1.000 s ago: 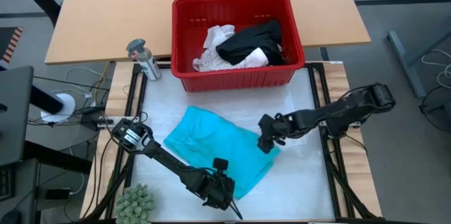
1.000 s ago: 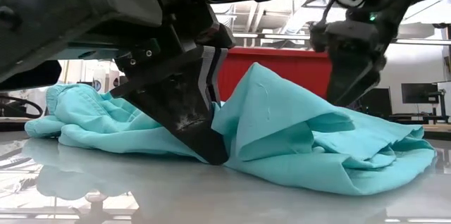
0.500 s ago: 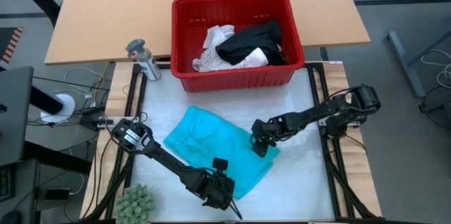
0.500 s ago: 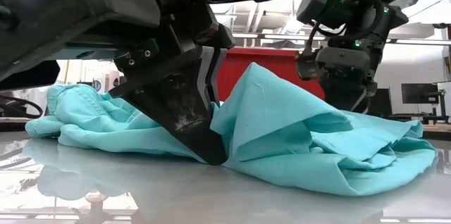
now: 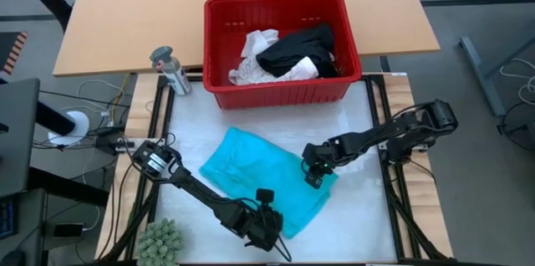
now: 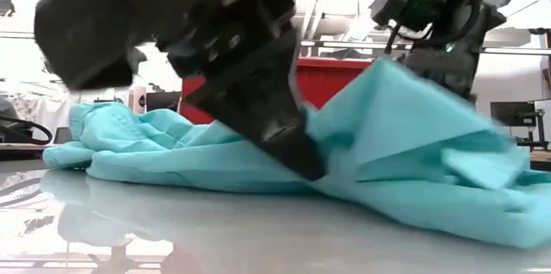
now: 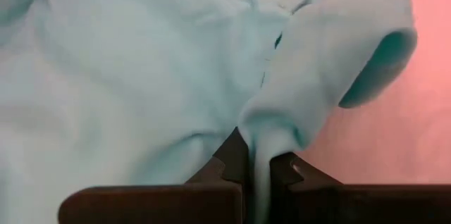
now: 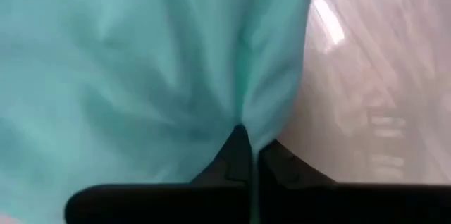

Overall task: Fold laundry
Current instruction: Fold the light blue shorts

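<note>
Teal garment [image 5: 266,178] spread on table [image 5: 351,224]; left gripper [image 5: 269,231] pinching near edge, right gripper [image 5: 314,174] pinching right edge; red basket [image 5: 284,90] behind.

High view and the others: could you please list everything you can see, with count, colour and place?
teal garment: one, teal, spread on the white work surface between both arms
red basket: one, red, at the far edge of the work surface
black garment: one, black, inside the basket
white garments: a few, white or cream, inside the basket beside the black one
spray bottle: one, grey, left of the basket
green plant: one, green, near-left corner
wooden table: one, tan, behind the basket
left gripper: shut on the garment's near edge
right gripper: shut on the garment's right edge
</note>
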